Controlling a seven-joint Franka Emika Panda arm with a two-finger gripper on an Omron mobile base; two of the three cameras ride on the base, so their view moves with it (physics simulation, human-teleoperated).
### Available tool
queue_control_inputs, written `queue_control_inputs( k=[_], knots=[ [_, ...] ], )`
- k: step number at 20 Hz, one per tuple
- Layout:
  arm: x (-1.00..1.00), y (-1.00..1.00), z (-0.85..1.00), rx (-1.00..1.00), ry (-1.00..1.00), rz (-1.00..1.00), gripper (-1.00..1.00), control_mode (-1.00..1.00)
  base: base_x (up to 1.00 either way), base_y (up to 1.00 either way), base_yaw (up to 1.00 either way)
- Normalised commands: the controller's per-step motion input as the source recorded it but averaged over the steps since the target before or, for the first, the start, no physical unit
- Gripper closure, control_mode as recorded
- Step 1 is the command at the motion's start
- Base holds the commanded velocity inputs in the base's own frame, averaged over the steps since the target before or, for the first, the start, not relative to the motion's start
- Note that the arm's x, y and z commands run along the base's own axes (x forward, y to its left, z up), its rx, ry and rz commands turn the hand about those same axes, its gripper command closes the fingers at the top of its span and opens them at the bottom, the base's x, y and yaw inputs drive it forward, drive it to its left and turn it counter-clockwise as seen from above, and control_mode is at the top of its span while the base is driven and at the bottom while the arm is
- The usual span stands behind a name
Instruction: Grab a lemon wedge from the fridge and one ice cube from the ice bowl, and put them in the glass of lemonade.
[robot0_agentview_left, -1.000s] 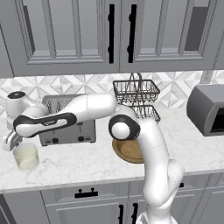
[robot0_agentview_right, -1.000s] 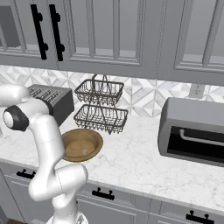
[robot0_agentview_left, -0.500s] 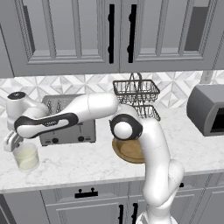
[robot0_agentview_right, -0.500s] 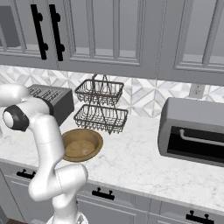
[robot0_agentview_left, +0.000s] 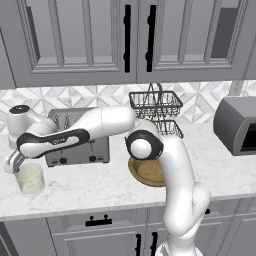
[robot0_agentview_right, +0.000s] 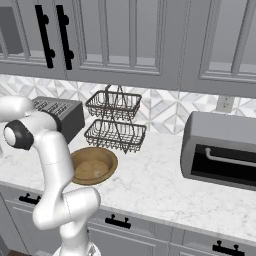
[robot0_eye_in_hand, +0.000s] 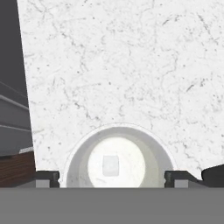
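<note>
Your gripper (robot0_eye_in_hand: 112, 177) is now open above the glass of lemonade (robot0_agentview_left: 30, 178), much as it was earlier; a small pale cube (robot0_eye_in_hand: 110, 165) is lying in the liquid.

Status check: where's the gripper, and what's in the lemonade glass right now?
Gripper open, directly above the glass of lemonade. A small pale cube sits in the drink. Lemon wedge not confirmed. Toaster close beside the arm; no contact seen.

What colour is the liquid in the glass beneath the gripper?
Pale yellowish-white, in the glass of lemonade; clearest in the left base view.
</note>
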Motion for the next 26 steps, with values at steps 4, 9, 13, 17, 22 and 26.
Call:
queue_control_inputs(
  k=[4, 9, 13, 17, 22, 26],
  knots=[
    [-0.03, -0.06, 0.0, 0.0, 0.0, 0.0, -1.0, -1.0, 0.0, 0.0, 0.0],
    [-0.17, -0.06, 0.0, 0.0, 0.0, 0.0, -1.0, -1.0, 0.0, 0.0, 0.0],
    [-0.2, -0.06, 0.0, 0.0, -0.01, 0.0, -1.0, -1.0, 0.0, 0.0, 0.0],
    [-0.4, -0.33, 0.0, 0.04, -0.06, -0.02, -1.0, -1.0, 0.0, 0.0, 0.0],
    [-0.5, -0.81, 0.32, 0.04, -0.24, -0.08, -1.0, -1.0, 0.0, 0.0, 0.0],
    [-0.62, -1.0, 0.56, 0.0, -0.1, -0.11, -1.0, -1.0, 0.0, 0.0, 0.0]
  ],
)
